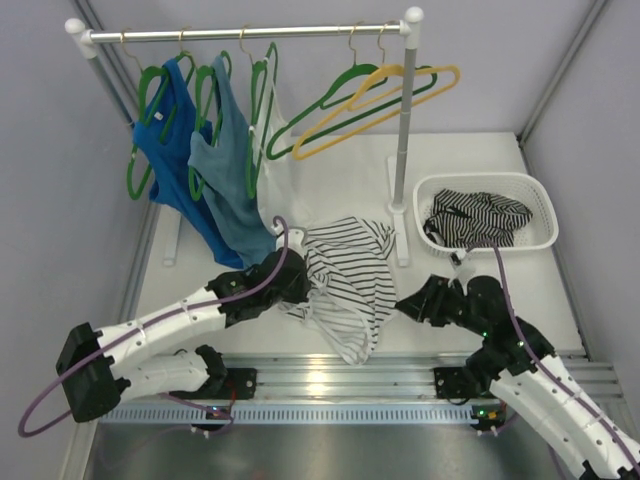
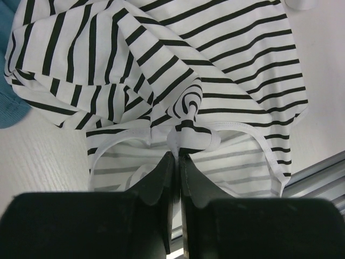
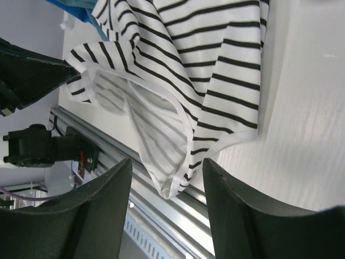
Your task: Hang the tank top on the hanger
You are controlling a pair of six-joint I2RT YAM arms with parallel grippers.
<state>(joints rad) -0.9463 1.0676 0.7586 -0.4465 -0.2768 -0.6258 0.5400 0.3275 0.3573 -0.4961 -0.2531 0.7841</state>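
The white basket (image 1: 480, 181) at the right of the table (image 1: 560, 290) holds a crumpled, darker striped garment (image 1: 478, 215). The tank top (image 1: 350, 275) lies bunched on the table between the two arms, and the left end effector (image 2: 177, 156) is pinched tight on a white-bound edge of it. The right end effector (image 3: 167, 162) stands wide apart just beside the hem, gripping nothing. The empty green hanger (image 1: 310, 113) hangs on the rack (image 1: 250, 33).

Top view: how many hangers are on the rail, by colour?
Green hangers: 4
Yellow hanger: 1
Total: 5
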